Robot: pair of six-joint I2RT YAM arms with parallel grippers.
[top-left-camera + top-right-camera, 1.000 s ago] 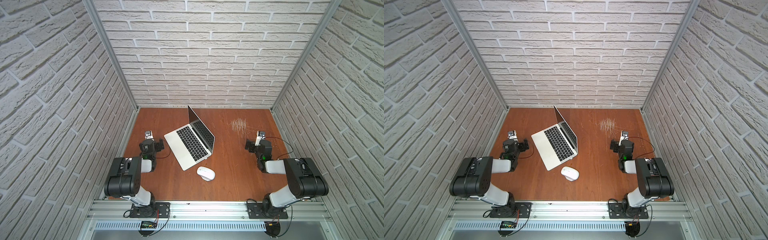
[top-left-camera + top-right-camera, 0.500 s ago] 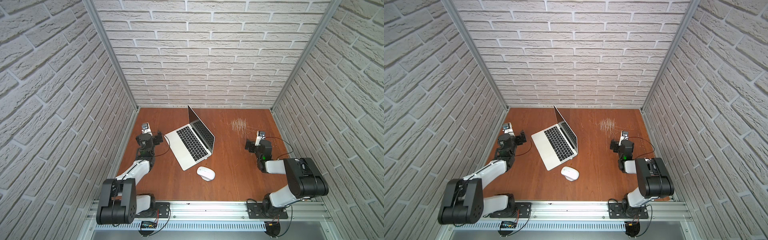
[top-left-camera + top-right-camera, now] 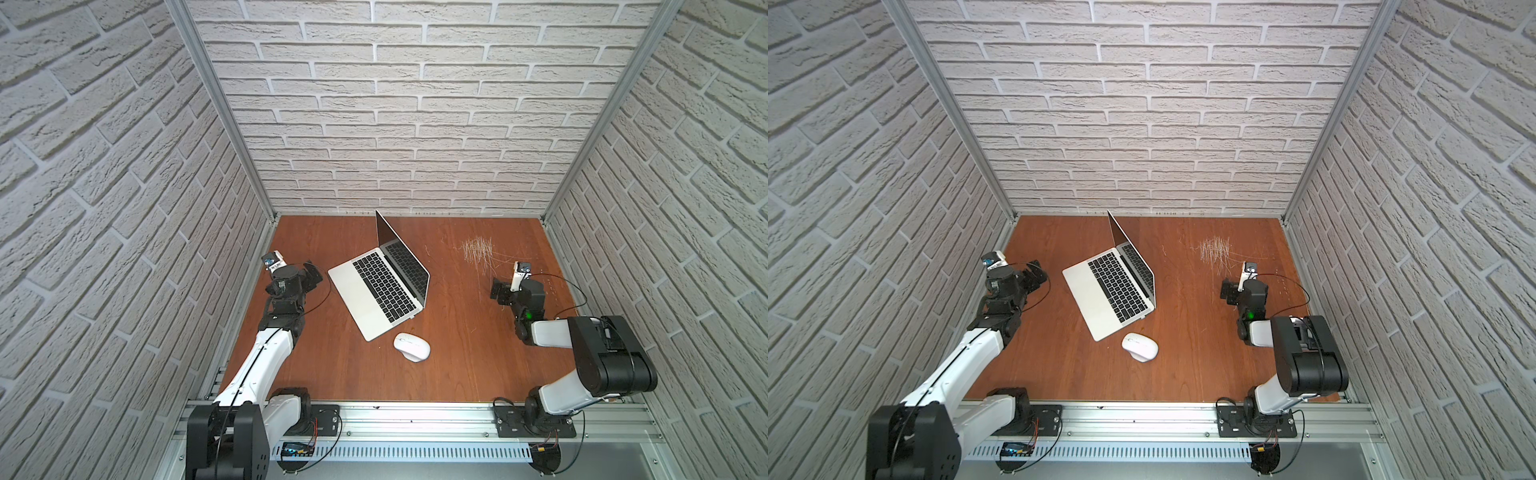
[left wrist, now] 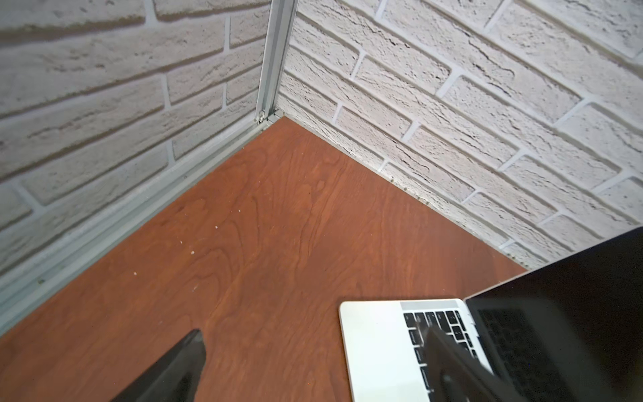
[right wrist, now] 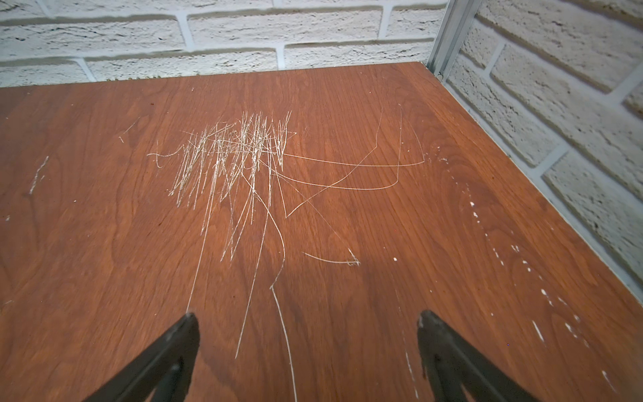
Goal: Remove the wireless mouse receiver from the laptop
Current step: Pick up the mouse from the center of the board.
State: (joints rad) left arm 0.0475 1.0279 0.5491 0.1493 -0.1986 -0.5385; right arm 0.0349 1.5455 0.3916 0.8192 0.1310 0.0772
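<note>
White brick walls (image 3: 415, 124) box in a scratched wooden table (image 3: 457, 365). The open laptop (image 3: 365, 305) sits mid-table. The left gripper (image 4: 313, 330) gapes empty beside its corner, and the right gripper (image 5: 306, 315) gapes empty well apart. A white mouse (image 3: 411, 347) lies near the laptop's side edge, where the tiny receiver (image 3: 412, 316) seems to protrude.

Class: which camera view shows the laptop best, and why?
Both top views: the whole open laptop is visible, with its keyboard, palm rest and screen. The left wrist view catches only one corner, with some keys and dark screen. The right wrist view shows none of it.
</note>
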